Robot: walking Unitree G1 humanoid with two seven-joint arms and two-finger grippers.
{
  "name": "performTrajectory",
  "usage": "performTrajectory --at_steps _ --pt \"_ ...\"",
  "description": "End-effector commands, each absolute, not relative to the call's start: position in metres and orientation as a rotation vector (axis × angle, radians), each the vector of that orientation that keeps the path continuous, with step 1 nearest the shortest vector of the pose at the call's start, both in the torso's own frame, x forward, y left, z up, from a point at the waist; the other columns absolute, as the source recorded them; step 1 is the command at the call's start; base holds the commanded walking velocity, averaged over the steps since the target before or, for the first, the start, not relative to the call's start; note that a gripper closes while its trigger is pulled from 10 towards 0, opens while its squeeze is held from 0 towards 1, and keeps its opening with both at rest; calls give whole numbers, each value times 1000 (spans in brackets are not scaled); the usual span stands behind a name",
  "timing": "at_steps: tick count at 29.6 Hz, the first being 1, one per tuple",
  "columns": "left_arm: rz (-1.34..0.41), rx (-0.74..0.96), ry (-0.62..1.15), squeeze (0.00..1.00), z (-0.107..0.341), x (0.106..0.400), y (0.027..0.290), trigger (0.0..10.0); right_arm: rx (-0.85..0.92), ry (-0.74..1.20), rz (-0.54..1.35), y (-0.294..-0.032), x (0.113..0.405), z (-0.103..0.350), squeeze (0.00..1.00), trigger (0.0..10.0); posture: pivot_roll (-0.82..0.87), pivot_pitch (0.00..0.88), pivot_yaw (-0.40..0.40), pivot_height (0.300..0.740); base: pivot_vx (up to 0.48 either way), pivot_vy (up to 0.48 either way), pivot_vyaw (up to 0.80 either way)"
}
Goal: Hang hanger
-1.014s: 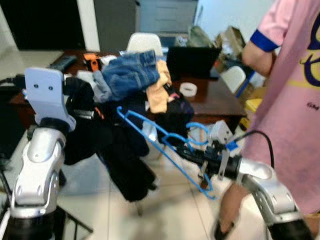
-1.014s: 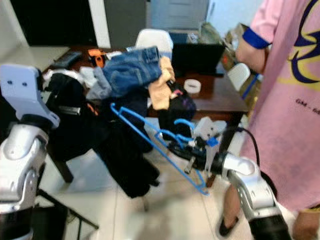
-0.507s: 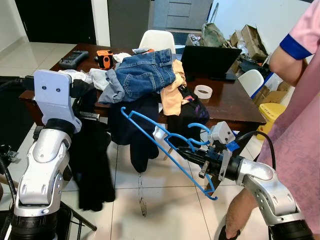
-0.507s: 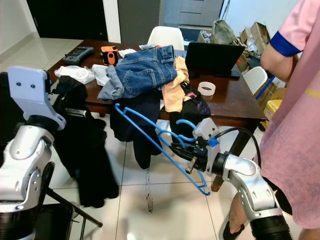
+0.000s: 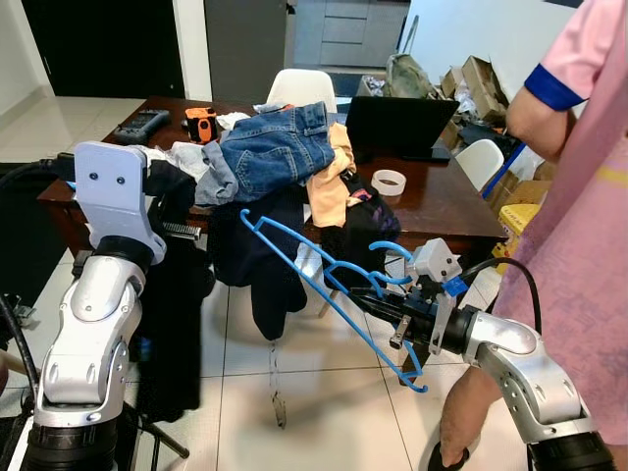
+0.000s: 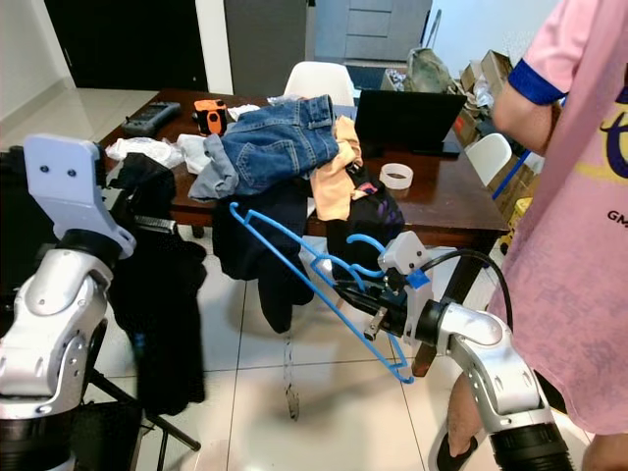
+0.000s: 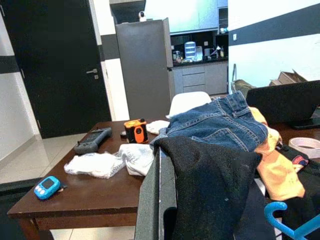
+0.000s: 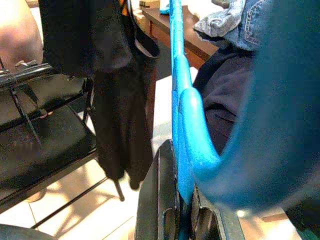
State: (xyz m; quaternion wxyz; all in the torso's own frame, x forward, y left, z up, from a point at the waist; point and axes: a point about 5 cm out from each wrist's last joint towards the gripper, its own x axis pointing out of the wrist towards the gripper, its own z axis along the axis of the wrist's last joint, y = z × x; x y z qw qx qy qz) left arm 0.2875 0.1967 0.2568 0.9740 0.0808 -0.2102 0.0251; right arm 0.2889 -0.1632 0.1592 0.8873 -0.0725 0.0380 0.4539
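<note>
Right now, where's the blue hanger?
In the left eye view the blue hanger is clamped in the right gripper, held out right of centre over the floor tiles, in front of the wooden table piled with clothes.

Wooden table (image 5: pixel 446 201), heaped jeans (image 5: pixel 275 147), black laptop (image 5: pixel 392 126), tape roll (image 5: pixel 389 183), white chair (image 5: pixel 302 88)
</note>
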Motion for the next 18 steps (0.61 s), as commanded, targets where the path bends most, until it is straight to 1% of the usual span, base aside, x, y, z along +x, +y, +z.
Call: performTrajectory --at_steps 1,6,16,18 --pt "32 168 -426 0 256 289 194 10000 -131 72 937 -164 290 161 0 10000 23 0 -50 740 0 0 0" --pt "37 173 -433 0 258 288 195 10000 -125 67 946 -163 289 162 0 10000 23 0 -49 740 0 0 0" --pt "44 182 -445 0 260 286 196 10000 -128 52 961 -162 288 164 0 10000 24 0 -52 740 249 0 0" --pt "44 184 -447 0 261 286 196 10000 -133 51 965 -162 288 164 0 10000 24 0 -52 740 255 0 631"
